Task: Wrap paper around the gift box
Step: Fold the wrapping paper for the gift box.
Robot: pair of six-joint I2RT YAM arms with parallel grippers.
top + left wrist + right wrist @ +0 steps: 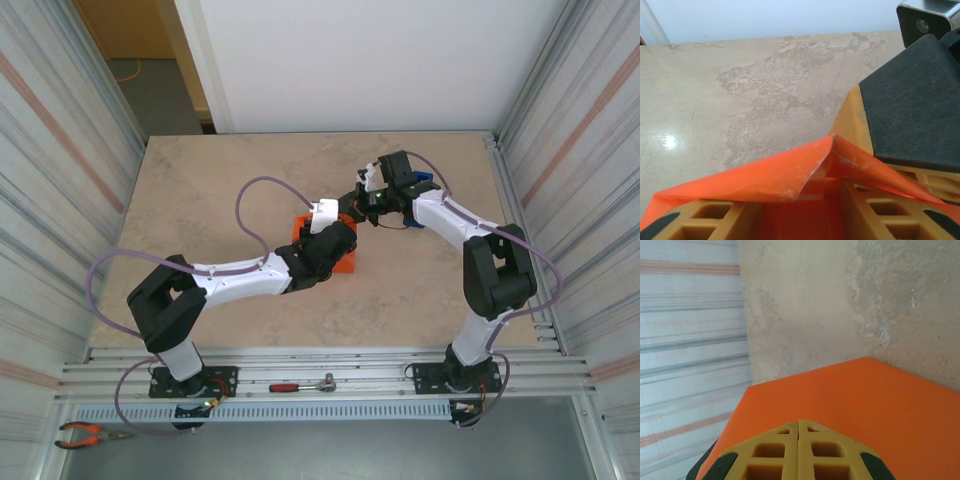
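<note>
The box (347,264) sits at the centre of the table (200,200). Left wrist view: left gripper (800,222) fingers half apart astride it, paper (765,175) flap peaked between, grip unclear. Right wrist view: right gripper (799,440) fingers pressed together above flat orange.

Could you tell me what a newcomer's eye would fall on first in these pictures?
The bright orange matte paper sheet at the middle of the beige stone-patterned table, where the left pincer and right pincer meet. Close up, the right one sits shut above its flat face, and a creased flap rises at the left one.
</note>
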